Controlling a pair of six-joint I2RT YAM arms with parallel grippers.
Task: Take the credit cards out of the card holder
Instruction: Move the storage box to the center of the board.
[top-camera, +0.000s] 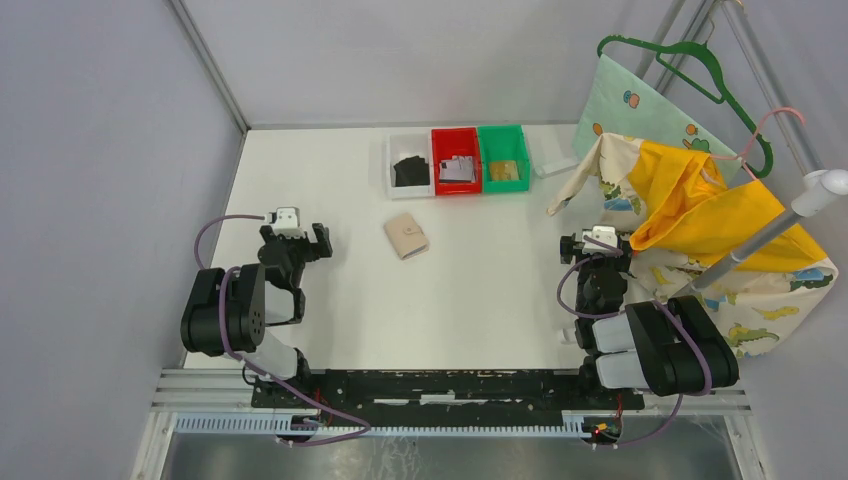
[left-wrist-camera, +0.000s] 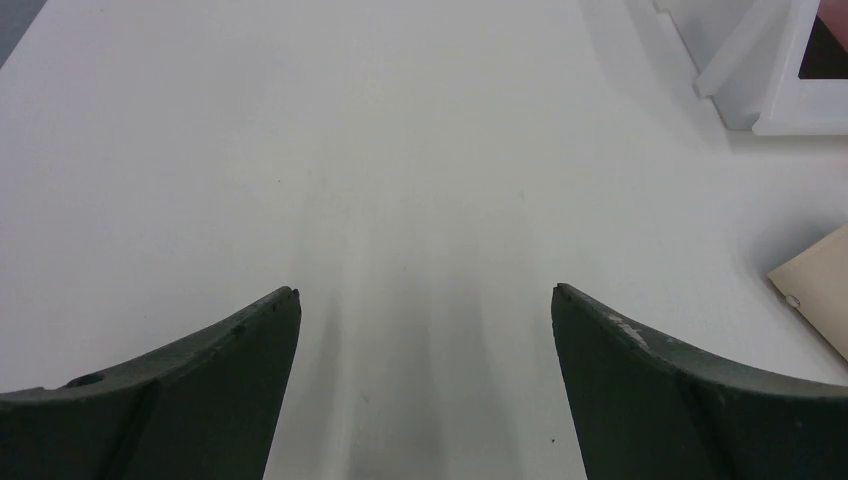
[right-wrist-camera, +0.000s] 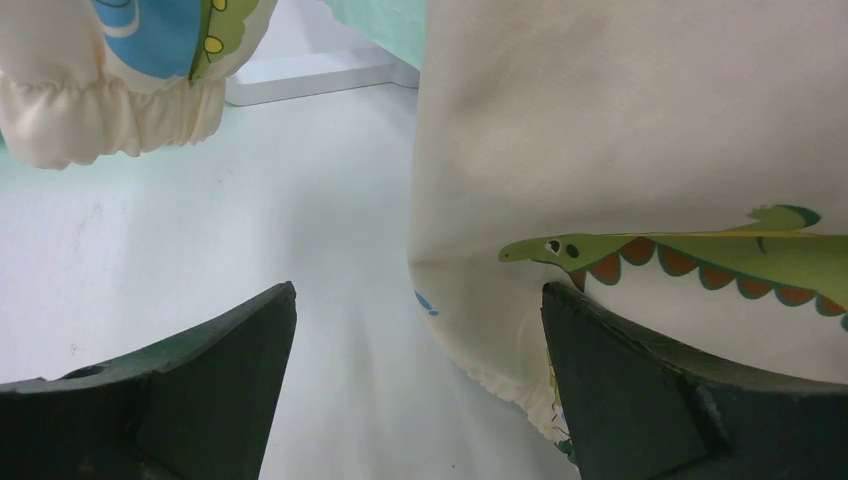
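Left hand (left-wrist-camera: 425, 292) and right hand (right-wrist-camera: 418, 287) gape wide; red bin (top-camera: 455, 131) holds credit cards (top-camera: 457, 168).

The gripper (right-wrist-camera: 418, 292) spreads wide above the table (right-wrist-camera: 250, 200), dinosaur-print cloth (right-wrist-camera: 620, 130) just beside.

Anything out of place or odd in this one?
Yes: dinosaur-print and yellow clothing hangs over the table's right side, its cream hem directly in front of the open right gripper, where it could snag. The card holder lies closed and slightly askew mid-table, untouched.
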